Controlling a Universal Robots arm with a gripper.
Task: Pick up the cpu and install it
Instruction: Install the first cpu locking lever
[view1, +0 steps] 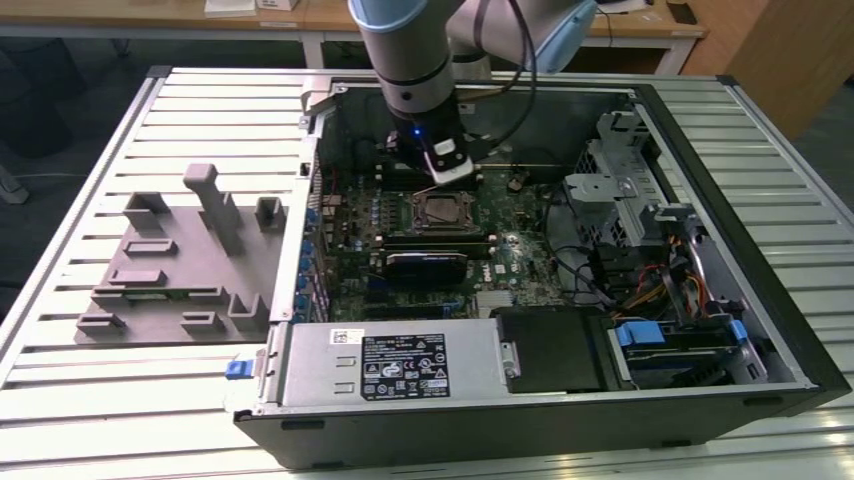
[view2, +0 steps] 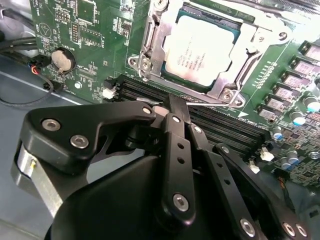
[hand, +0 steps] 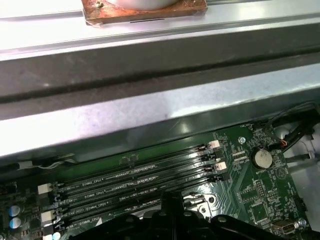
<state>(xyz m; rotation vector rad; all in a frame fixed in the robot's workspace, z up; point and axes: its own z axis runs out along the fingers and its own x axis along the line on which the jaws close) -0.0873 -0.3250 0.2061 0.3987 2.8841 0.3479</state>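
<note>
The cpu (view2: 202, 47) is a silvery square chip lying flat inside the metal frame of the motherboard socket (view2: 150, 65). In the exterior view the cpu (view1: 438, 209) sits mid-board in the open computer case. My gripper (view2: 172, 102) hangs just off the socket, over the black memory slots (view2: 220, 125), apart from the chip. Its black fingers meet at the tip, shut with nothing between them. The exterior view puts the gripper (view1: 445, 178) low inside the case, just behind the socket. The gripper's tip (hand: 172, 200) also pokes up over the slots in the first wrist view.
A grey fixture tray (view1: 174, 260) lies on the slatted table at the exterior view's left. Inside the case are the power supply (view1: 387, 365), a drive cage with cables (view1: 667, 330) and a coin battery (view2: 63, 59). The case wall (hand: 150, 100) rises close behind the slots.
</note>
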